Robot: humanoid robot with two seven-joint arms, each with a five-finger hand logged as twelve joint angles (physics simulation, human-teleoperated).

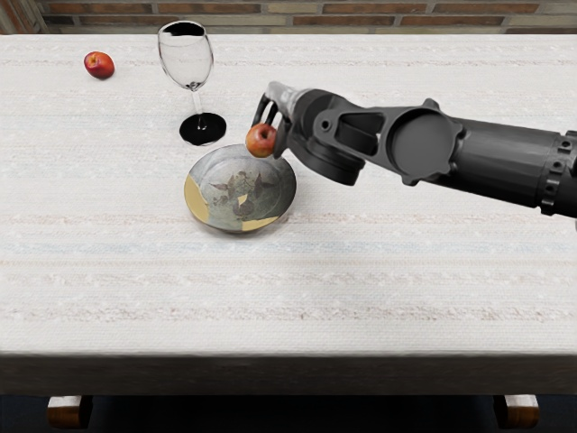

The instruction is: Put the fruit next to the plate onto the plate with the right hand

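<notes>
A small red-orange apple (261, 140) hangs just above the far rim of the plate (203, 206), a grey dish with a gold edge and a leaf pattern. My right hand (270, 115) is shut on this apple, its fingers curled around it from above and behind. The dark right arm (433, 149) reaches in from the right edge. A second red apple (99, 64) lies on the table at the far left, well away from the plate. No left arm shows in the head view.
A wine glass (187, 63) with a black foot stands upright just behind the plate, close to the left of my hand. The pale tabletop (361, 289) stretches toward the front edge. A brick wall runs behind.
</notes>
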